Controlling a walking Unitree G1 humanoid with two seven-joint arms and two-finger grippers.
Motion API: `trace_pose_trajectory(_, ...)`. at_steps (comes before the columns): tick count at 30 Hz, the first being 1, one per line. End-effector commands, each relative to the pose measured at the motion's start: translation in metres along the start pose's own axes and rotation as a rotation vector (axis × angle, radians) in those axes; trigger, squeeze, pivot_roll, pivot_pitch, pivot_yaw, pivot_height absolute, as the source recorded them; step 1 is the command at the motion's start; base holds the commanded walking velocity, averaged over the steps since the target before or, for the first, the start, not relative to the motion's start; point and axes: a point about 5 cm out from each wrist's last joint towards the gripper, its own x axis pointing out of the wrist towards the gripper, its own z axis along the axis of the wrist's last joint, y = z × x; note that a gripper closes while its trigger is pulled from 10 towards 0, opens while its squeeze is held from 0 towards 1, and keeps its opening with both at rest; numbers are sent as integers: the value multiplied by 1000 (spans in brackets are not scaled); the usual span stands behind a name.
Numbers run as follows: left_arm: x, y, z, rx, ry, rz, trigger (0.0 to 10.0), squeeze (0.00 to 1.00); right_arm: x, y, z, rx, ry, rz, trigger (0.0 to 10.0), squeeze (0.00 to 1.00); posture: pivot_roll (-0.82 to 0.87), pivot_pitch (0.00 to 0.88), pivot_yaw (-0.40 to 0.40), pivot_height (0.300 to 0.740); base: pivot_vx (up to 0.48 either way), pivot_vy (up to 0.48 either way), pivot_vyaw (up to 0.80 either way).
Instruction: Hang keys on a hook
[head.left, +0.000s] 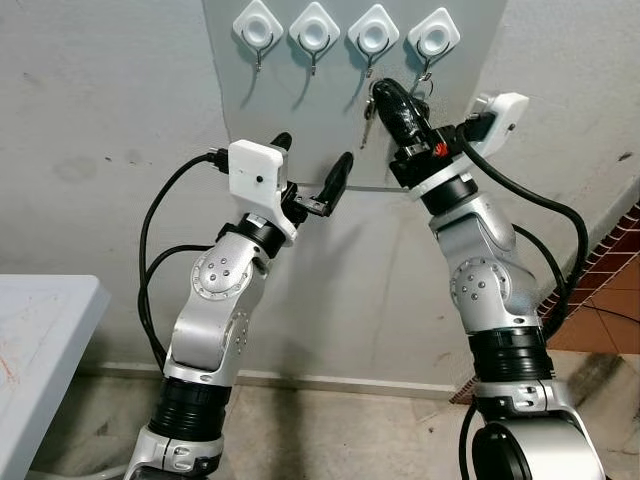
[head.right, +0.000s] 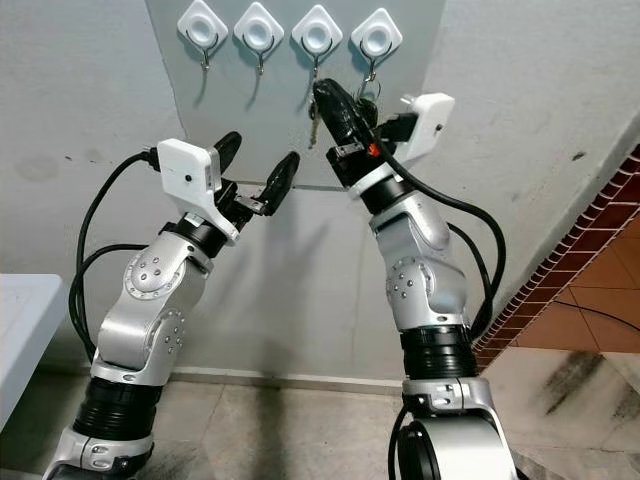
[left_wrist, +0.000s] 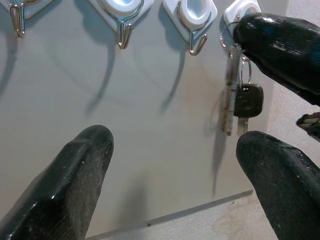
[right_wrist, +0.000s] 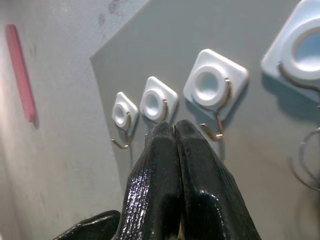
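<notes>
Four white hooks (head.left: 315, 32) sit in a row on a grey panel (head.left: 300, 115) fixed to the wall. My right gripper (head.left: 378, 92) is raised to the panel, between the third hook (head.left: 373, 32) and the fourth hook (head.left: 433, 36), with its fingers (right_wrist: 165, 165) pressed together. The keys (left_wrist: 232, 100) dangle just below its fingertips; a wire ring (right_wrist: 305, 160) shows beside the fourth hook. I cannot see the exact grip point. My left gripper (head.left: 314, 150) is open with nothing in it, lower and to the left, facing the panel.
A white table (head.left: 40, 340) stands at the lower left. Red floor tiles (head.left: 610, 300) lie to the right of the bare concrete wall. Black cables (head.left: 150, 250) loop beside both arms.
</notes>
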Motion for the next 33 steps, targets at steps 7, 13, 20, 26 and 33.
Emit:
trace_pose_trajectory(7,5,-4,10,19,-27,-31,10000,0,12,1,1,20,-21,16,10000,0,-10,64,-25,740,0,0,0)
trace_pose_trajectory(13,5,-5,10,18,-25,-33,10000,0,16,-2,1,33,-34,3,10000,0,-9,65,-25,740,0,0,0)
trace_pose_trajectory(20,4,-4,9,16,-22,-31,10000,0,23,-6,3,44,-53,-15,10000,0,-8,68,-24,740,0,0,0)
trace_pose_trajectory(26,4,-5,9,15,-21,-31,10000,0,25,-8,4,64,-67,-29,10000,0,-7,70,-24,740,0,0,0)
trace_pose_trajectory(33,4,-5,9,10,-21,-29,10000,0,25,-9,0,143,-77,-50,10000,0,-6,74,-26,740,0,0,0)
